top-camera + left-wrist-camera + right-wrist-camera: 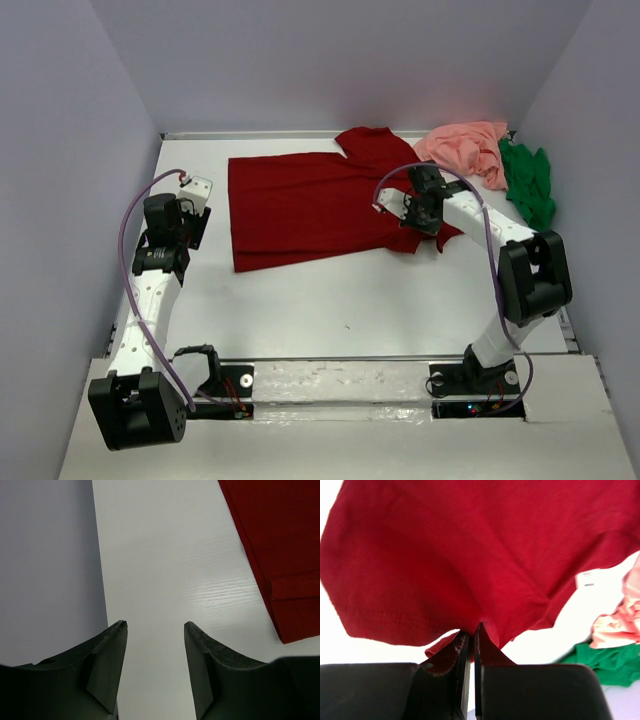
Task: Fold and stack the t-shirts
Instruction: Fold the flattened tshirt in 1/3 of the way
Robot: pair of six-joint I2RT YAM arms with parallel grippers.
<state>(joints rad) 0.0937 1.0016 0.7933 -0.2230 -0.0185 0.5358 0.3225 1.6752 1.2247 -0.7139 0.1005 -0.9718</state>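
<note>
Top view: the dark red shirt [310, 205] is lying spread across the middle of the table [330, 310], its long axis running left to right. The pink shirt [465, 150] and green shirt [528, 180] are sitting bunched in the upper right corner. The right pincer [408, 212] is working at the red shirt's right end. The left pincer [197, 190] is waiting just off its left edge, so each arm is nearer its own end.

Left wrist view: the left pincer [155, 625] is hanging open and empty over bare table [165, 555], with the red shirt's [280, 545] edge showing at the right of the frame.

Right wrist view: the right pincer [470, 635] is clamping a fold of the red shirt's [470, 545] edge, and the cloth is fanning out above it. The pink shirt [615, 625] and green shirt [610, 662] are peeking in at lower right.
</note>
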